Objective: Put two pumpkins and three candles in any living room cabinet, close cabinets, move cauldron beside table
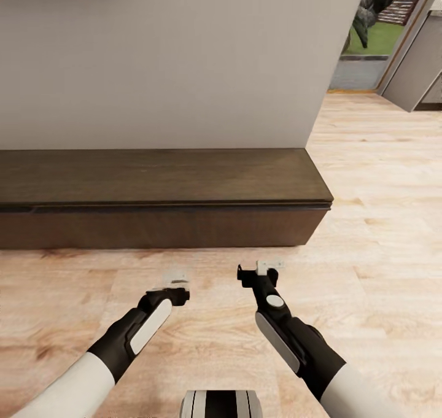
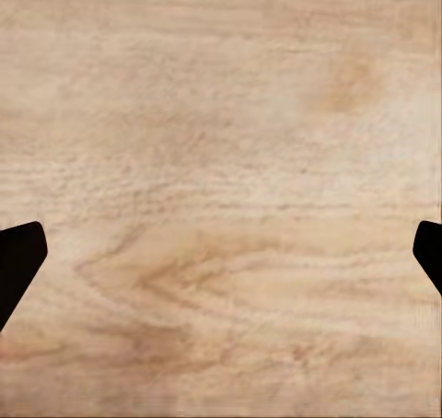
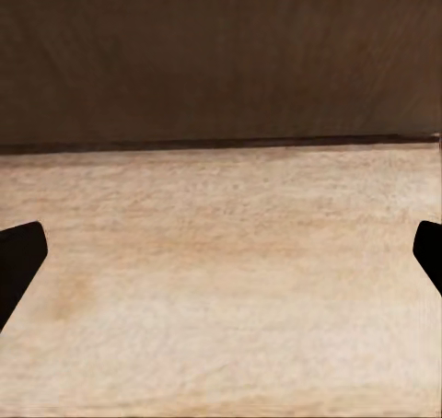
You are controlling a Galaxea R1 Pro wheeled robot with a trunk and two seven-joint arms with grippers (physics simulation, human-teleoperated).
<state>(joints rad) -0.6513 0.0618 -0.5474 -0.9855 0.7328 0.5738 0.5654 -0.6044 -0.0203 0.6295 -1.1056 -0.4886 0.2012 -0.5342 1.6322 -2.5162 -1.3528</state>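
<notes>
Cabinet [image 1: 159, 200] sits low against the grey wall [image 1: 166, 56], dark brown, drawer fronts all flush and shut, right in front of the robot. Both pincers hang over the wood floor [image 1: 380, 178] just short of it: the left pincer [image 1: 177, 279] and the right pincer [image 1: 269, 267] are each spread wide with nothing between the fingers, touching nothing.
</notes>
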